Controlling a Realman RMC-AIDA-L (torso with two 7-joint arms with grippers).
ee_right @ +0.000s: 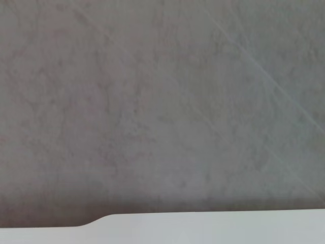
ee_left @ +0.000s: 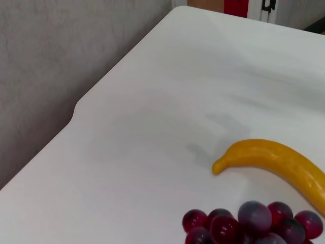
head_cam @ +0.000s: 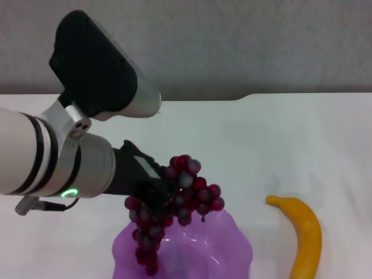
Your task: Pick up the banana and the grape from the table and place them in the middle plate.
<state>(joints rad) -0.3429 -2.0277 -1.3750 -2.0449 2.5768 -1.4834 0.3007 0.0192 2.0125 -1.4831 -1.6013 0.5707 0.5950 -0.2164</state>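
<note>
Head view: left claw (head_cam: pixel 156 195) clamped on the grape (head_cam: pixel 174 203), bunch hanging over the middle plate (head_cam: pixel 232 244). Lower gently, release centred. Banana (head_cam: pixel 302 235) lies on worktop (head_cam: pixel 261 145), right of plate.

No legible text, labels, brands or numbers anywhere. Sole sign: green curved indicator light (head_cam: pixel 70 193) on white cylindrical left arm housing.

Left arm: extended from the left side of the head view toward centre, white forearm near horizontal, green indicator ring lit at the wrist. Left pincer (head_cam: pixel 156 195): black, directed rightward, fingers clamped on a load. Right arm and right pincer: outside all views.
</note>
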